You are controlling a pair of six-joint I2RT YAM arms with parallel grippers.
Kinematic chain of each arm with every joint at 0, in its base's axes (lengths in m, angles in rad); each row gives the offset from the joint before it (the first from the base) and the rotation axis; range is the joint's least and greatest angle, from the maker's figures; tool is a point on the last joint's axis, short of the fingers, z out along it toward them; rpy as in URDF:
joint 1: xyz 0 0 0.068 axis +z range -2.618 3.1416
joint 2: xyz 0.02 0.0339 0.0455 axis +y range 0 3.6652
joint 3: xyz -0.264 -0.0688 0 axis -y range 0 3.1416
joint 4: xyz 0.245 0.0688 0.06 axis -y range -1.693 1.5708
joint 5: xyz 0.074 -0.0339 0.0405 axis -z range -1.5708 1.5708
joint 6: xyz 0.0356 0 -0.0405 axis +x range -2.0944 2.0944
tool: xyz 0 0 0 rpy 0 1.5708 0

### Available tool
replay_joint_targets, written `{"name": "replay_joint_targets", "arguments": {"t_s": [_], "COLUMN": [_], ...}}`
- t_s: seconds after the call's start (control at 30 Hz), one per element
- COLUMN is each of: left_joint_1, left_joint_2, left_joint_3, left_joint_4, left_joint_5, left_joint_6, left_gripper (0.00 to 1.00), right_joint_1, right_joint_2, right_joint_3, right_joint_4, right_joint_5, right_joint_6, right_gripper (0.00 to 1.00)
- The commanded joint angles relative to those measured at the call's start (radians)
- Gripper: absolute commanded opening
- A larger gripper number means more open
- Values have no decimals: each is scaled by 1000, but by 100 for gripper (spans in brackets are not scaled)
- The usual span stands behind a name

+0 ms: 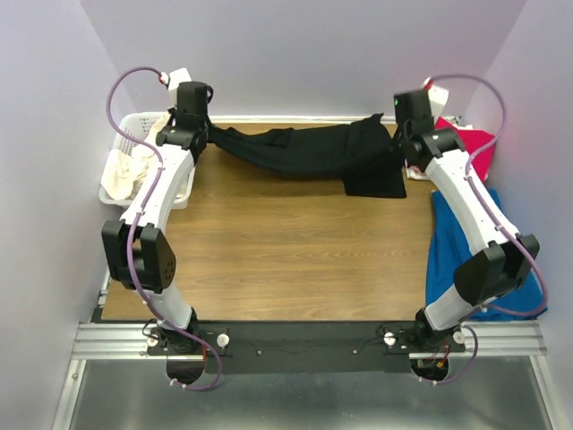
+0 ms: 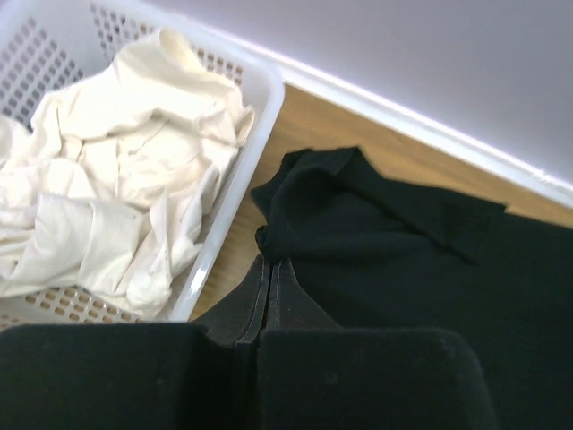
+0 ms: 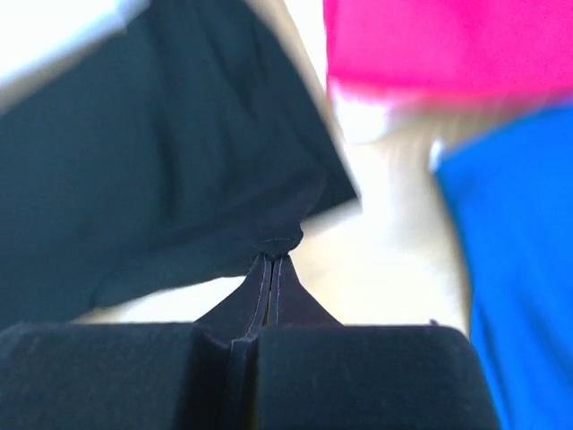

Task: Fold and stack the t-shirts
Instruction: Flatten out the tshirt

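While you've got both arms reaching to the far side, the biggest thing in the overhead view is the wood-grain worktop [image 1: 286, 260].

Next up is the black t-shirt [image 1: 304, 148]. It's strung out along the far edge between your two arms, sagging a bit in the middle, with one flap of it hanging down onto the board toward the right end.

On the right side a blue cloth [image 1: 448, 251] lies along the worktop's edge, partly under your right arm.

Over on the far left sits the white lattice basket [image 2: 265, 90], just beside the left end of the black shirt. The cream-white t-shirts [image 2: 134, 179] are crumpled up inside it.

In the far right corner there's a red t-shirt [image 1: 474, 148], bunched up just past the blue cloth. It looks hot pink and blurry in your right wrist view.

Now the small stuff. Your left gripper [image 2: 269, 262] is closed, fingers pressed together, pinching a little bunch of fabric at the left end of the black t-shirt. Your right gripper [image 3: 273, 258] is closed too, with a corner of the same shirt nipped at its tips. That wrist view is pretty smeared, so I can't tell which part of the shirt it has.
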Motion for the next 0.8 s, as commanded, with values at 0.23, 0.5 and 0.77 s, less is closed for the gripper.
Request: {"name": "replay_joint_targets", "arguments": {"t_s": [0.23,0.5,0.77], "left_joint_1": [7,7,7], "left_joint_2": [-117,-219,-483], "left_joint_3": [238,313,189], "left_joint_4": [56,174,305], "left_joint_5": [143,210,289], "left_joint_6": [91,158,243], "left_gripper": [0,0,0], "right_joint_1": [0,0,0], "right_joint_2": [36,-58,-220], "right_joint_3": [630,708,756], "right_joint_4": [66,235,309], "right_joint_5": [229,149,40], "right_joint_6": [-367,-503,-569], "right_gripper": [1,1,1]}}
